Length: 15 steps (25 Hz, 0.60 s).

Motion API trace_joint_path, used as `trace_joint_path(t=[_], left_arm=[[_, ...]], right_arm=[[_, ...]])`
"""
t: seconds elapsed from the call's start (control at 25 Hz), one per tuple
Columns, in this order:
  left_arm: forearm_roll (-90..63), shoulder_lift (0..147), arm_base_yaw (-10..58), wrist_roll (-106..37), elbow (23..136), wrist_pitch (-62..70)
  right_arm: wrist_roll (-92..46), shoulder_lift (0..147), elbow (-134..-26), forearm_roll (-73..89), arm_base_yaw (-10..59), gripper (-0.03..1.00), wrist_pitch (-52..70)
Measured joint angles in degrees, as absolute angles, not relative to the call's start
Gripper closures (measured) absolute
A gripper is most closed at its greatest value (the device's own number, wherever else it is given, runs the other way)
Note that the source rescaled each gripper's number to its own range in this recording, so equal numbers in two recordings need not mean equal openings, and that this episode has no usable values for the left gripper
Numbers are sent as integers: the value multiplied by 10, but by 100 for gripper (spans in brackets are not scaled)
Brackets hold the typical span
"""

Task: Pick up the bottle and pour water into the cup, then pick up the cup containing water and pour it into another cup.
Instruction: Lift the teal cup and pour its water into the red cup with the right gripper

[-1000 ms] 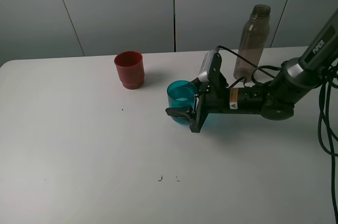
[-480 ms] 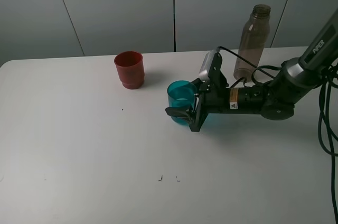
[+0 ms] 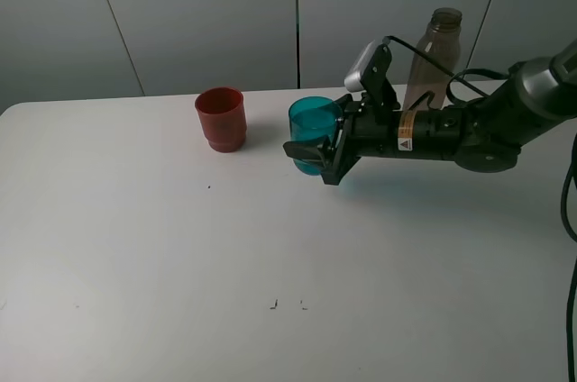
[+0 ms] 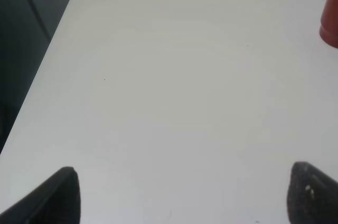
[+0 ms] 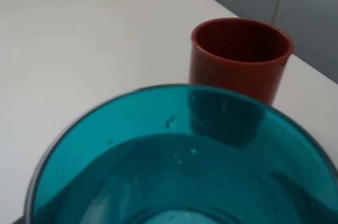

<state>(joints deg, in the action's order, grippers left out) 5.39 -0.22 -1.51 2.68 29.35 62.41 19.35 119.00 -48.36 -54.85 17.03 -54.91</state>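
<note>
White table (image 3: 135, 247): R jaws grip teal cup (image 3: 309, 121), prob. airborne.

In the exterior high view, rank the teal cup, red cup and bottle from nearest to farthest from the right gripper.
1. teal cup: clamped in the right gripper itself.
2. red cup: standing apart, toward the left of the view.
3. bottle: upright at the back right, behind the arm.

Lab: white table (image 3: 135, 265), grey wall panels (image 3: 198, 13)
</note>
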Motion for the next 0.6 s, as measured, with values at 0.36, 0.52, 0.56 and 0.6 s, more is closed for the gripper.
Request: trace_joint_path(t=[0.36,0.52,0.56,0.6], left_arm=[[54,-2,-15,27,294,624],[54,-2,-15,27,294,624],[54,-2,-15,27,294,624],[54,-2,-15,27,294,624]], right_arm=[[239,1147,-484,-440,203,90,-465],[235,1142,-505,-368,238,90,-391],[234,1142,-512,-355,242,90,-380],[233,1142,-520,-342,246,90,-370]])
